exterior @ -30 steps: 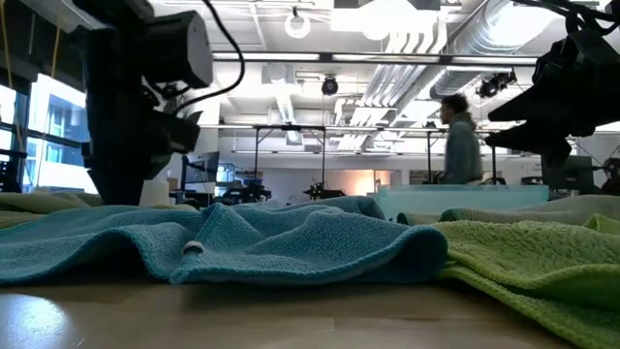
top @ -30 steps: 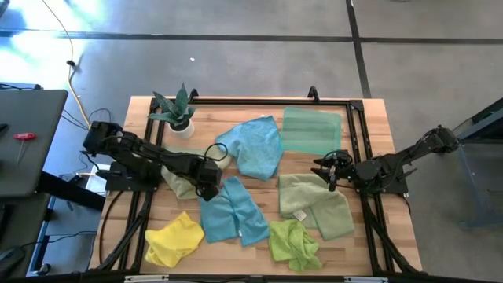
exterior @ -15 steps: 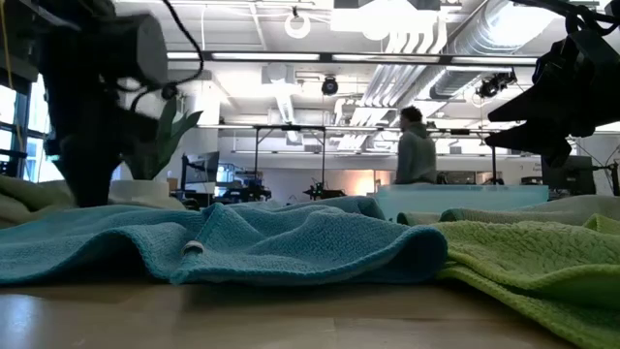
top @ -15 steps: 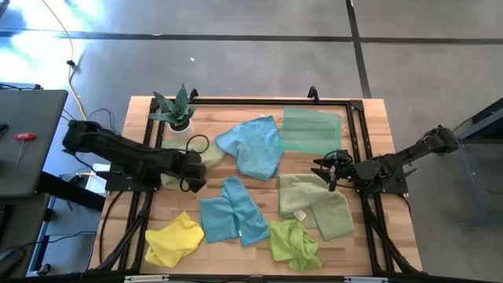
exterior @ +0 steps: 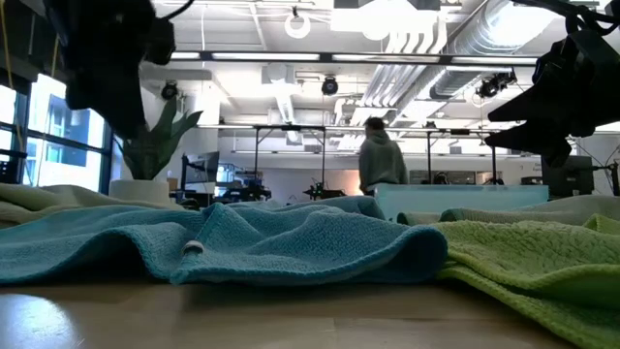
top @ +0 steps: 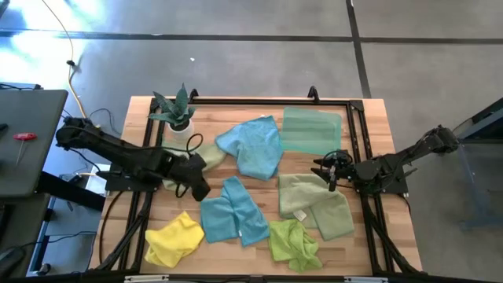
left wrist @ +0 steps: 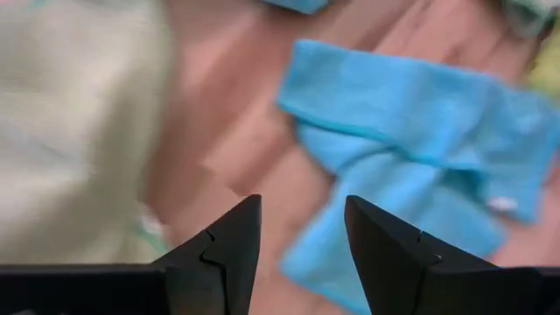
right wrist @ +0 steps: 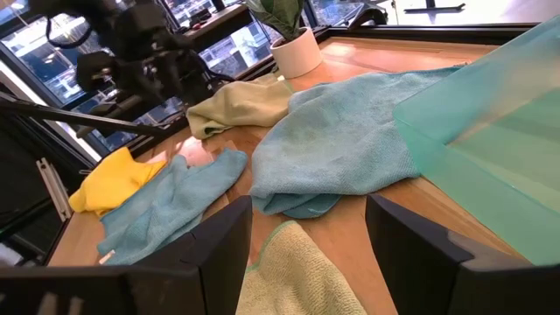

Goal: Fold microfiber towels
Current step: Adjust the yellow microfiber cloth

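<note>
The left gripper (top: 196,187) hangs over the left part of the wooden surface (top: 369,118), its jaws standing apart with nothing between them; in the left wrist view the two dark fingers (left wrist: 227,254) frame bare wood, with a pale sage towel (left wrist: 79,131) to one side and a crumpled light blue towel (left wrist: 420,166) to the other. From above, that gripper sits just beside the pale sage towel (top: 206,157) and near the light blue towel (top: 233,210) that lies at the front centre. The right gripper (top: 326,170) hovers at the right side, above the edge of a sage green towel (top: 314,203) that is partly folded over itself; its jaws are also apart and empty, touching no cloth as far as can be seen, and the right wrist view shows its fingers (right wrist: 219,254) spread wide above the corner of that towel. A second, larger blue towel (top: 253,145) lies rumpled in the middle of the surface, next to a translucent mint green bin (top: 311,130) at the far right corner. A yellow towel (top: 174,240) is bunched at the front left and a lime green towel (top: 294,242) is bunched at the front, just beside the sage one. A small spiky plant (top: 177,110) in a white pot stands at the far left corner. In the low view a person (exterior: 381,160) stands in the room behind.
</note>
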Available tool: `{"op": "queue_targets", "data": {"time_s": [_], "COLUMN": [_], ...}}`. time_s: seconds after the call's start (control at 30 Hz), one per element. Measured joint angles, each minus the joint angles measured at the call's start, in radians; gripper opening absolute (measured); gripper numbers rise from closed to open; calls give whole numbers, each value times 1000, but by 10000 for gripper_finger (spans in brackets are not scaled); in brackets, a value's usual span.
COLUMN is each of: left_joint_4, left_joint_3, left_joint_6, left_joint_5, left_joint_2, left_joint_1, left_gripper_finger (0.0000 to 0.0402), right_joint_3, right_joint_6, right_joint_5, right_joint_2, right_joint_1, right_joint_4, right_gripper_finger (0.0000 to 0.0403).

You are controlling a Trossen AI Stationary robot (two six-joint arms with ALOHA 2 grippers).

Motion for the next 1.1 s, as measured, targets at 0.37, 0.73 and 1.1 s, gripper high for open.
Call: {"op": "queue_targets", "data": {"time_s": [0.37,0.73,1.1], "left_joint_4": [230,2,-15], "left_joint_3": [0,192,192], "left_joint_6": [-503,-758,-814], "left_joint_5": [103,319,400], "left_joint_2": [223,406,568], "left_joint_1": [-290,-507,-564], "left_gripper_finger": [156,156,156], "right_joint_3": [0,0,0], "right_joint_6": [0,0,0], "right_joint_5": [0,-3,-3], "right_joint_2": [0,1,-1], "right_joint_1": [0,0,0], "right_joint_4": [0,0,0], "right_gripper_finger": [217,217,217]}}
